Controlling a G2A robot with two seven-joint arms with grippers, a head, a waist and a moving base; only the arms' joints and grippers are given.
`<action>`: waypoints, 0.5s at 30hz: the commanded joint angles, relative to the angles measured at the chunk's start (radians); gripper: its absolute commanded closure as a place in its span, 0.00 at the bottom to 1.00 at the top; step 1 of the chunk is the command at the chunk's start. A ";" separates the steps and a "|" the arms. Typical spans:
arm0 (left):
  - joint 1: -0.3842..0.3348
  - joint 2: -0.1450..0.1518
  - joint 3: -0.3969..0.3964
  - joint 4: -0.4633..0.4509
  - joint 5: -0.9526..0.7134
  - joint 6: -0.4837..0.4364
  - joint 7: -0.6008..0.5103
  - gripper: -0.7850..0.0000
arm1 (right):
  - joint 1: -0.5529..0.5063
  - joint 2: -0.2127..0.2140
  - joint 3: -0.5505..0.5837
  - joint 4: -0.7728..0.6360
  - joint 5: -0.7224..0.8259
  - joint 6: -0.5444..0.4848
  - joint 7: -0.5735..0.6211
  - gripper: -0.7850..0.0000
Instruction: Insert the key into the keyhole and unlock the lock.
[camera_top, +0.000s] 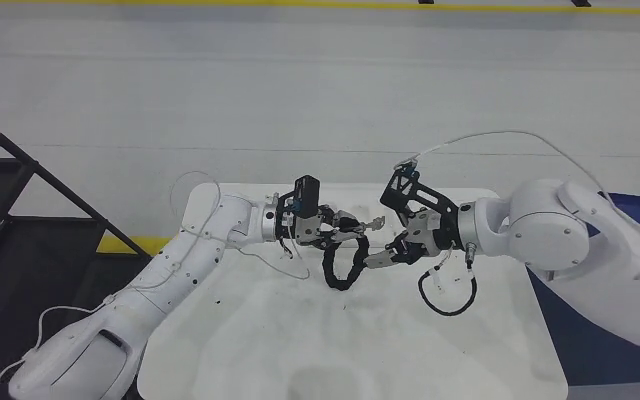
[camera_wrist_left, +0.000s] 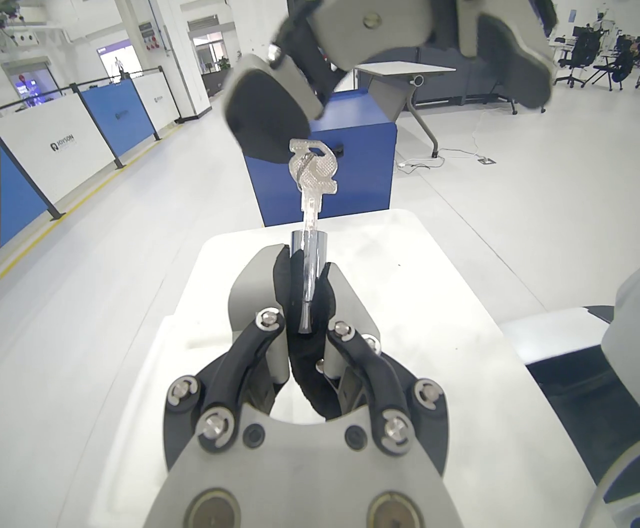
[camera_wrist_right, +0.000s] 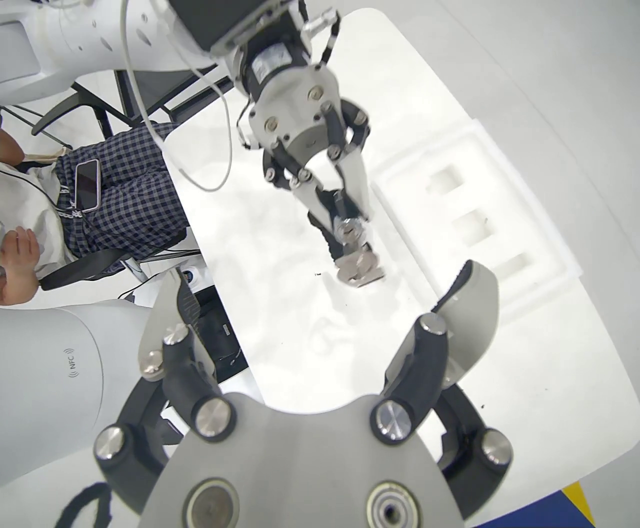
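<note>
My left gripper (camera_top: 348, 222) (camera_wrist_left: 306, 265) (camera_wrist_right: 350, 215) is shut on the lock (camera_wrist_left: 311, 260) (camera_wrist_right: 345, 227), a chrome cylinder whose black cable loop (camera_top: 345, 268) hangs below it over the white table. The silver key (camera_top: 375, 222) (camera_wrist_left: 314, 172) (camera_wrist_right: 360, 267) sticks out of the lock's end with its blade in the keyhole. My right gripper (camera_top: 387, 252) (camera_wrist_left: 395, 107) (camera_wrist_right: 320, 282) is open and faces the key's head. One of its fingers (camera_wrist_left: 265, 120) is close beside the head; the other stands well apart. I cannot tell whether the near finger touches the key.
A white foam tray (camera_wrist_right: 550, 240) with rectangular recesses lies on the table (camera_top: 350, 340) beyond the lock. A second black cable loop (camera_top: 447, 292) sits under the right wrist. A blue cabinet (camera_wrist_left: 350, 170) stands off the table's far end.
</note>
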 joint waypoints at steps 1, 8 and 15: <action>-0.030 0.016 0.041 -0.003 -0.059 0.000 -0.029 1.00 | -0.024 0.001 0.001 0.011 0.003 -0.012 -0.005 0.00; -0.132 0.073 0.185 -0.035 -0.210 0.000 -0.106 1.00 | -0.038 0.001 0.002 0.021 0.014 -0.019 -0.006 0.00; -0.217 0.116 0.301 -0.062 -0.275 0.000 -0.120 1.00 | -0.043 0.002 0.006 0.014 -0.026 -0.034 0.001 0.00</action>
